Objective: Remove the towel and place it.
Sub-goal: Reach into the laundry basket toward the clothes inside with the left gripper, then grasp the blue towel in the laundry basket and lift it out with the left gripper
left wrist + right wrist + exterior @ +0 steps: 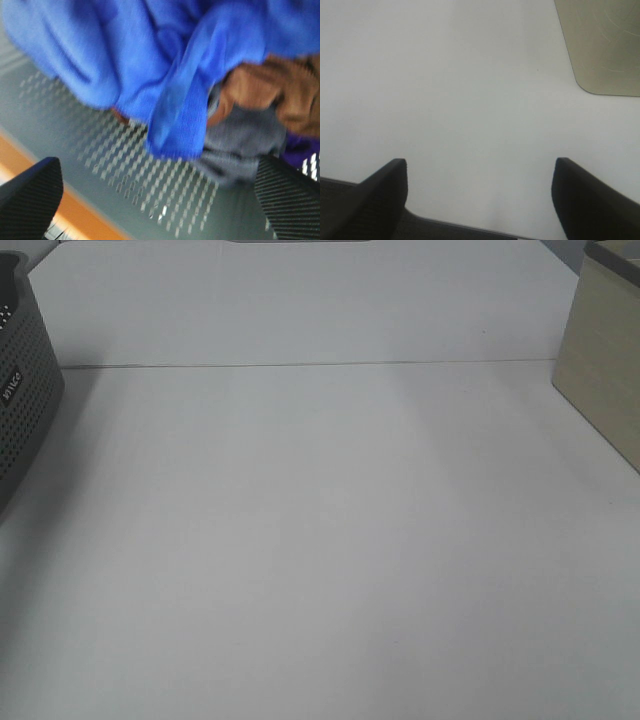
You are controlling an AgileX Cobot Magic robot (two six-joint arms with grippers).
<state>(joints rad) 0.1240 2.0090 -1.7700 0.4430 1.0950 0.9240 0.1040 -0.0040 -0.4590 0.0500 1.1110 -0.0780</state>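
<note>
The towel (150,60) lies heaped with a brown cloth (272,85) and a grey cloth (240,145) inside the dark perforated basket (22,400) at the table's (320,540) left edge. The left gripper (160,197) hangs over it, jaws wide and empty, apparently lined up for a grab. The right gripper (480,195), also wide and holding nothing, hovers over bare table near the beige box (605,370) at the right edge.

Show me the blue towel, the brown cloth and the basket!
towel (175,100): left wrist view, its hanging fold.
brown cloth (280,85): left wrist view, its crumpled middle.
basket (25,400): exterior high view, its holed side wall.
</note>
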